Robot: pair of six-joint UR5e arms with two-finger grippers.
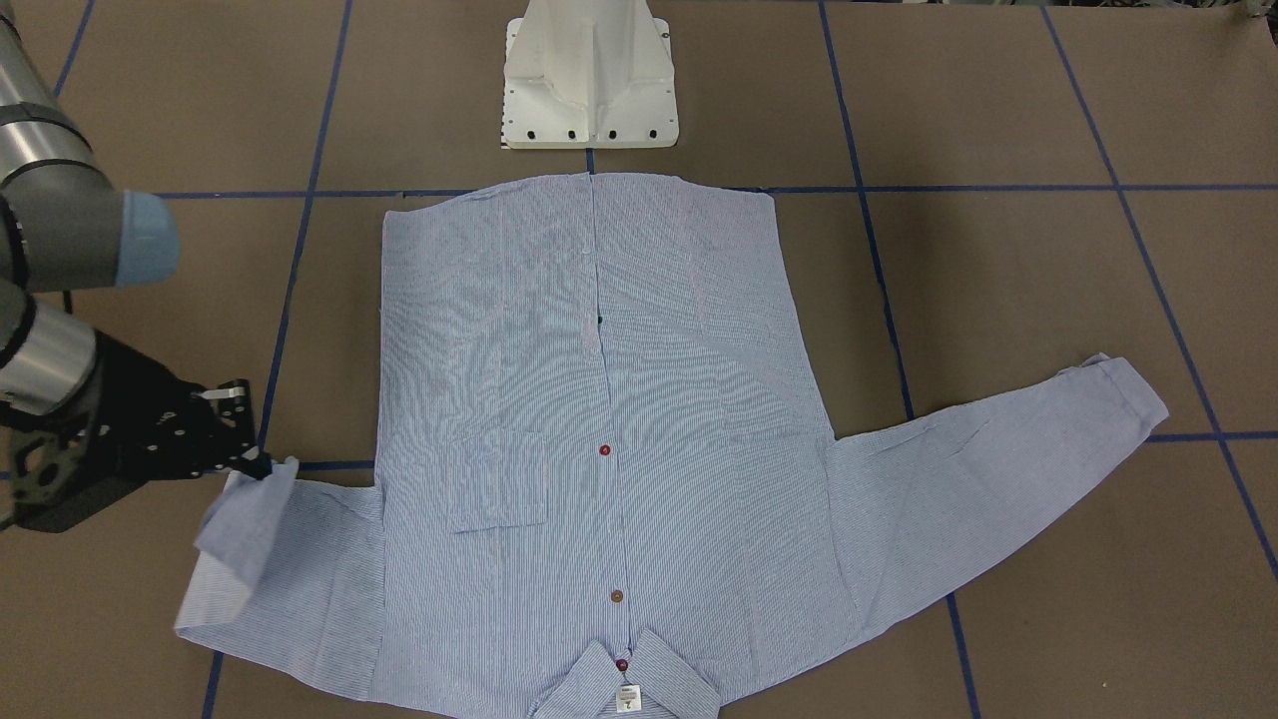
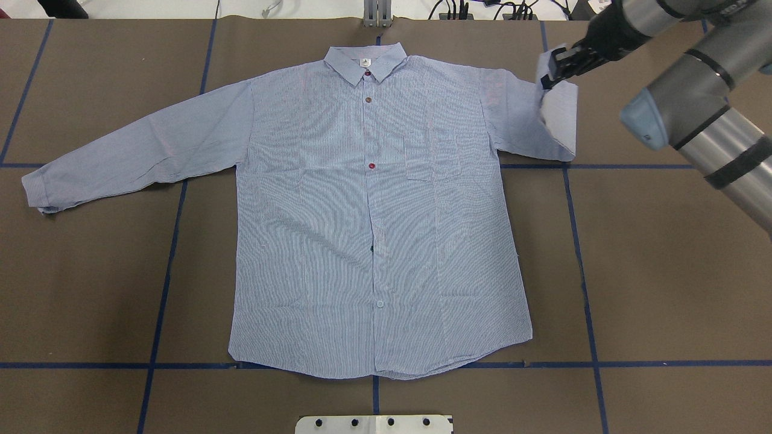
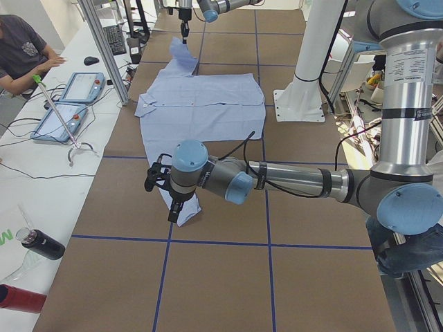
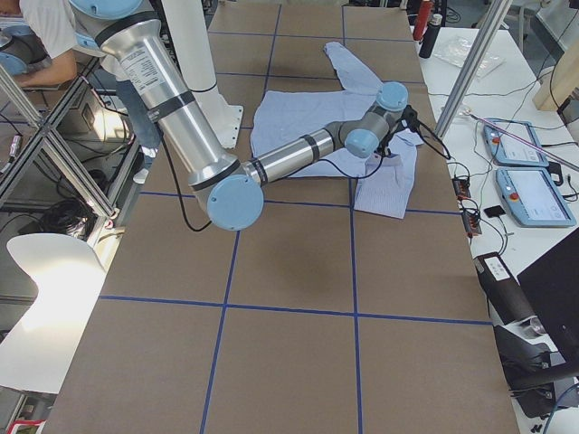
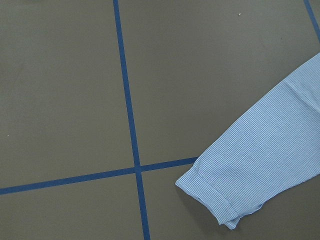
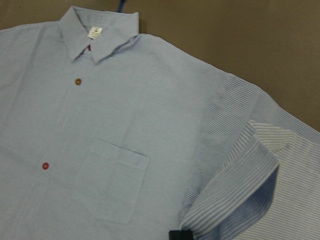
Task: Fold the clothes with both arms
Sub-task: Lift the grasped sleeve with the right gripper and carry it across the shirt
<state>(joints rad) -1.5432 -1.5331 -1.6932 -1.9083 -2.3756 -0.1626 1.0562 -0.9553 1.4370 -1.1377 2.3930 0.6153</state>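
Exterior front-facing: the shirt (image 1: 599,429) lies flat, buttons up, on the brown table (image 1: 1048,300), with its collar (image 1: 629,679) at the near edge. The right gripper (image 1: 262,465) pinches the held cuff (image 1: 245,509), which is lifted and folded back over its sleeve.

Overhead exterior: the other sleeve (image 2: 132,150) lies stretched out.

Exterior left: the left gripper (image 3: 171,207) hangs at the other cuff (image 3: 188,213). I cannot tell if it is spread or pressed together.

Left wrist-mounted: this cuff lies beside a blue tape line (image 5: 127,100).

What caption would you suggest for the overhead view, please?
Right pincer holds one sleeve of the flat striped shirt raised.
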